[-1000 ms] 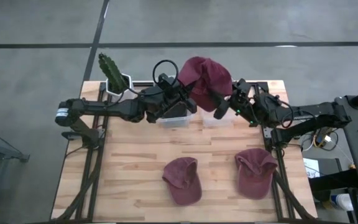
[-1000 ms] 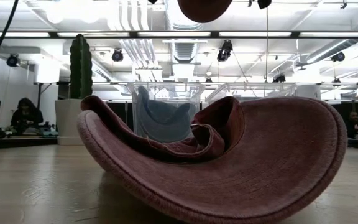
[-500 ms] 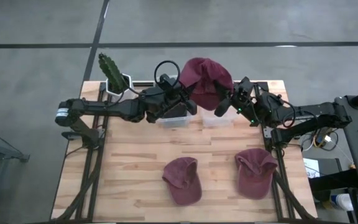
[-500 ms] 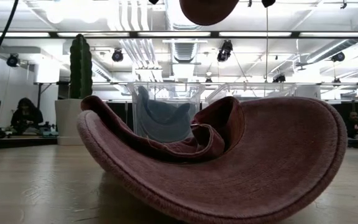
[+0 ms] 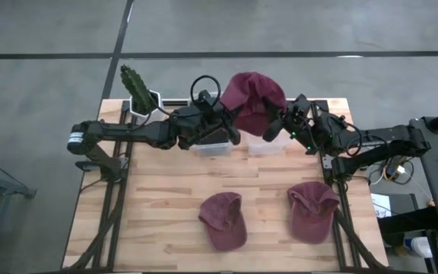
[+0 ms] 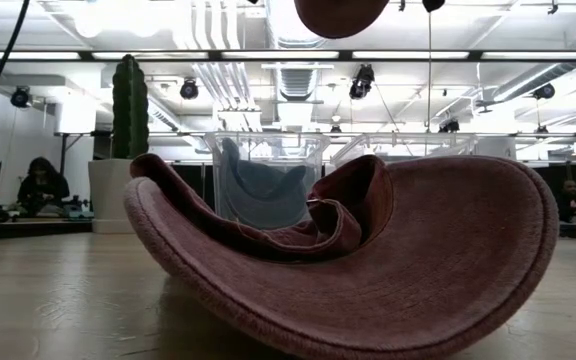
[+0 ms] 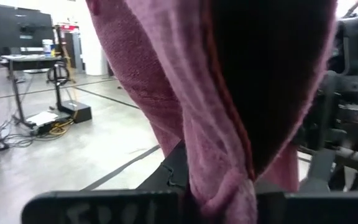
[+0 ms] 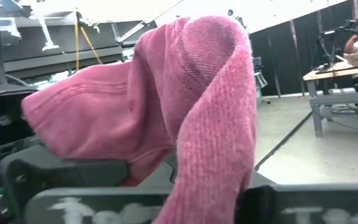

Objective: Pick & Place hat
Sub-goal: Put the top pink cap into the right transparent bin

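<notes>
A maroon hat [image 5: 253, 99] hangs in the air over the table's far middle, held between my two grippers; its underside shows at the top of the low view as hat [image 6: 341, 12]. My left gripper [image 5: 233, 129] is shut on the hat's left side and my right gripper [image 5: 277, 128] on its right side. Two more maroon hats lie crown-down on the table near the front: one at the middle [image 5: 223, 221], one at the right [image 5: 312, 211]. The middle one fills the low view [image 6: 368, 260]. My left gripper pinches a bunched fold of the hat's lower edge [image 7: 225, 180] between its two fingers, coming level from the table's left. The hat stands above the fingers, lifted clear of the table. My right gripper pinches a folded strip of the hat's edge [image 8: 213, 162] between its two fingers, coming about level from the table's right. The cloth rises from the fingers and arches over toward the left gripper, clear of everything below.
Two clear bins [image 5: 211, 141] [image 5: 265, 146] stand below the held hat at the table's far middle; one holds a blue thing [image 6: 266, 185]. A cactus in a white pot [image 5: 135, 90] stands at the far left corner. Bare wood lies at the front left.
My right gripper has shut on the hat's right edge, taking hold of it. The held hat has shifted slightly toward the table's right and stays lifted. My left gripper keeps its hold.
</notes>
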You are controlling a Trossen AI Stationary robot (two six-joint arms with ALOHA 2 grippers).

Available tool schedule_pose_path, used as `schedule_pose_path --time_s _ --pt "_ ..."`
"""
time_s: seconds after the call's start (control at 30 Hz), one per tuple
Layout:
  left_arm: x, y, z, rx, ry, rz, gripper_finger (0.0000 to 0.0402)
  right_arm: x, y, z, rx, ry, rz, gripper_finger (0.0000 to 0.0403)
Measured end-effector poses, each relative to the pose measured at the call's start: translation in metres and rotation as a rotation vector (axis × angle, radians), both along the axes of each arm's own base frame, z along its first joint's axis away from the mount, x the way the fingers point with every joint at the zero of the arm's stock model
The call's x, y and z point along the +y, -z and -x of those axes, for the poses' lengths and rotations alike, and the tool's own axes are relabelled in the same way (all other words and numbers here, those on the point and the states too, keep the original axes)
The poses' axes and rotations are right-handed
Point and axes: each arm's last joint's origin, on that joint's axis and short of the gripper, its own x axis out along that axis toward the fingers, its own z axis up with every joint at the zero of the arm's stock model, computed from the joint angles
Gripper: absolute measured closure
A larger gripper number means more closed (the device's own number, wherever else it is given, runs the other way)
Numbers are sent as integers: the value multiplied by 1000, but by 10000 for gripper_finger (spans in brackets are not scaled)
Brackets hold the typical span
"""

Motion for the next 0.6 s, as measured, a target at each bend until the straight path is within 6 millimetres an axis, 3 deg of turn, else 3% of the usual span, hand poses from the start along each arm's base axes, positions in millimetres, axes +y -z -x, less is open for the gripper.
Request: schedule_pose_path --time_s 0.43,0.6 --pt "-1 7 0 86 40 0 370 -1 -6 9 -17 18 3 395" --pt "-1 8 0 101 40 -11 340 -1 -5 9 -11 32 -10 395"
